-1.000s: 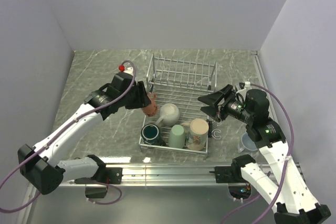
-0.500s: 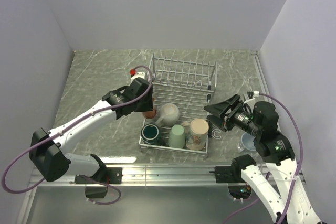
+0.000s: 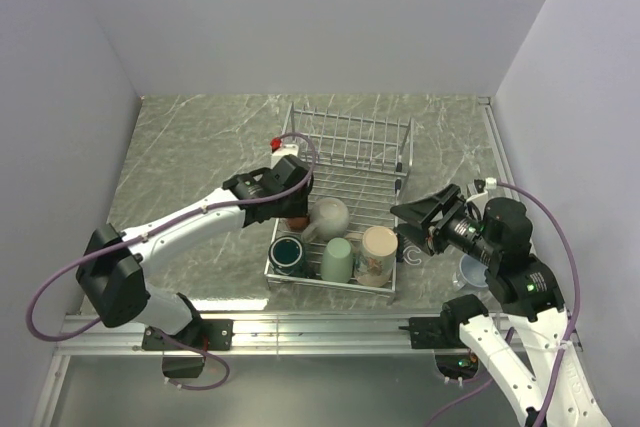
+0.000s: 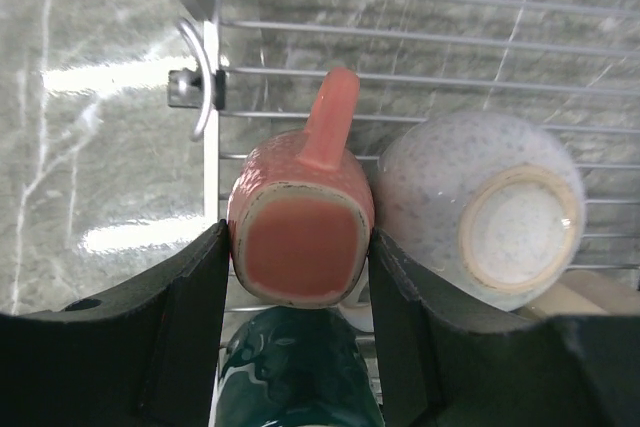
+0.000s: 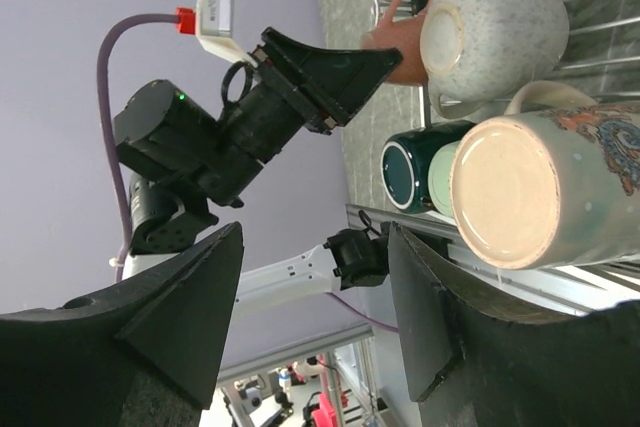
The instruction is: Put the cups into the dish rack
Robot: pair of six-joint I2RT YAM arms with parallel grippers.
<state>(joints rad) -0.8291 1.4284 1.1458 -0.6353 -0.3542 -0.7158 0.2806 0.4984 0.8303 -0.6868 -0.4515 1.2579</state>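
At the left edge of the dish rack [image 3: 350,137], just inside its rim, the left gripper [image 4: 297,259] is clamped on the salmon-red mug [image 4: 300,232]. Its two fingers [image 4: 195,297] press the mug's opposite sides. The mug is upside down, its base facing the wrist camera and its handle pointing to the far side. The cream-white mug [image 4: 480,212] is just to its right, also base up, and their sides seem to touch. The dark teal mug [image 4: 300,372] sits just on the near side.

Whether the salmon-red mug rests on the wires cannot be told. From above, the arm hides most of this mug, while the left wrist view shows the grip plainly.

The top view takes in the near row: dark teal, light green mug [image 3: 337,259], tan mug [image 3: 378,252]. It also shows the pale blue mug [image 3: 470,269] on the table [image 3: 190,137], right of the rack.

The right gripper [image 3: 405,222] hangs just right of the rack with its jaws spread wide and nothing between them. Its wrist view shows a painted pattern on the tan mug's side.
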